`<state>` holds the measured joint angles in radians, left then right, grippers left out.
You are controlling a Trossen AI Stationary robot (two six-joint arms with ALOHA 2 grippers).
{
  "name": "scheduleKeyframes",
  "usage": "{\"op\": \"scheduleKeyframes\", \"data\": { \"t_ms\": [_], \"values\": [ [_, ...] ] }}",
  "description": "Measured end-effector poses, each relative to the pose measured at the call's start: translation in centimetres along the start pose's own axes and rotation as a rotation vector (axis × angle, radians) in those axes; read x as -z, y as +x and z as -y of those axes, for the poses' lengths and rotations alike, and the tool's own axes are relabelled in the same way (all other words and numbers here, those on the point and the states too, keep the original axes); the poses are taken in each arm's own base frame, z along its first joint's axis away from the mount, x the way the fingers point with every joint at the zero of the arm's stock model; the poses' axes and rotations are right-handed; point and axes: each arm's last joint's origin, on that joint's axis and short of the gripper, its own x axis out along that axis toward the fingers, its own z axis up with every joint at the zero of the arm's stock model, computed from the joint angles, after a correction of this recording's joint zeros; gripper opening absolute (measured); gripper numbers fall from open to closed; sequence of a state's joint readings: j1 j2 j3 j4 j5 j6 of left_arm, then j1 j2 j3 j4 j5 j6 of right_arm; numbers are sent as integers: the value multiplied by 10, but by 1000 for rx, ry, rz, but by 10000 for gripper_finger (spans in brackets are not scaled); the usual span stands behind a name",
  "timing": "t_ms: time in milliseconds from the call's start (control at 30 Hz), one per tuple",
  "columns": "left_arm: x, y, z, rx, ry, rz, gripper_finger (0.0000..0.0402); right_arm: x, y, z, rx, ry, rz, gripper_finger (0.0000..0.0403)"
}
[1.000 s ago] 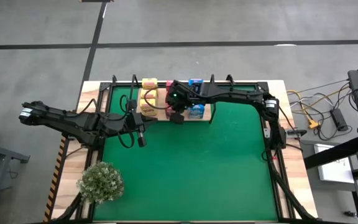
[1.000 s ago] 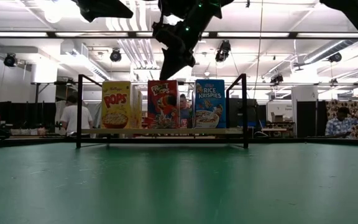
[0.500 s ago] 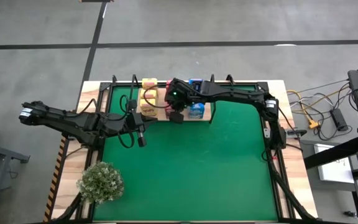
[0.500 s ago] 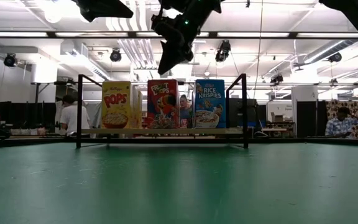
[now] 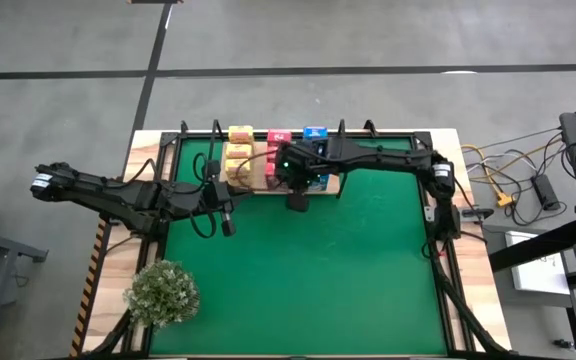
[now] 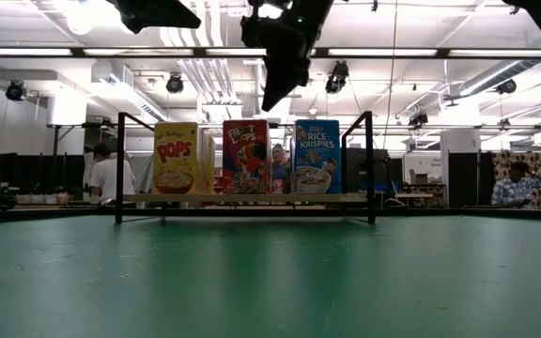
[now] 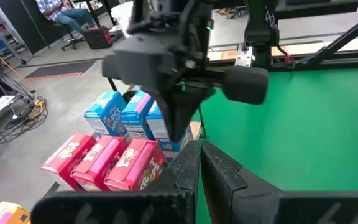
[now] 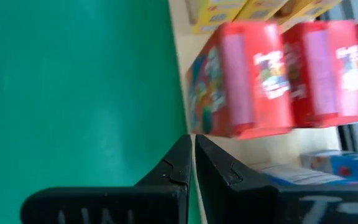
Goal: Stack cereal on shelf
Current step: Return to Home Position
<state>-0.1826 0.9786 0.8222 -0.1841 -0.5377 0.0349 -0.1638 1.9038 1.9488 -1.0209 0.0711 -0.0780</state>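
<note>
- Hovering before the shelf (image 6: 252, 198), the right pincer (image 5: 296, 203) was clenched, empty.
- Cereal (image 6: 247, 157) stood below and behind it, on the shelf.
- Cartons looked light, crushable; grip opposite sides gently.
- Left pincer (image 5: 226, 228) waited aside, clenched.

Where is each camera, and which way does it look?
High view: above the table, looking down on the green mat, shelf, left arm and right arm.
Low view: at table height, looking level at the cereal on the shelf; the right jaws hang from above.
Left wrist view: on the left arm, facing the red cereal and the right arm; left jaws show, shut.
Right wrist view: on the right arm, looking down at the red cereal; right jaws show, shut.
Shared: both wrist views see the red cereal.
</note>
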Motion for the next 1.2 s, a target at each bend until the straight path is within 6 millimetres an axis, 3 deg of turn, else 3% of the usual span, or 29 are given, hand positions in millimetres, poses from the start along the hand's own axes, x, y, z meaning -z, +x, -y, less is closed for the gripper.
{"op": "scheduleKeyframes", "data": {
  "t_ms": [300,500,700,1000,1200],
  "values": [
    [4,-2,4,143,55,-29,0,18,22,-37,-42,-130,-25,12],
    [13,-5,7,283,114,-55,0,41,33,-58,-61,-208,64,12],
    [25,-18,9,469,145,-43,0,73,24,-66,-58,-230,278,12],
    [30,-49,-9,470,124,98,0,121,-7,-59,-41,-272,735,12],
    [45,-65,-18,462,101,178,0,162,-18,-56,-51,-266,843,12]
  ]
}}
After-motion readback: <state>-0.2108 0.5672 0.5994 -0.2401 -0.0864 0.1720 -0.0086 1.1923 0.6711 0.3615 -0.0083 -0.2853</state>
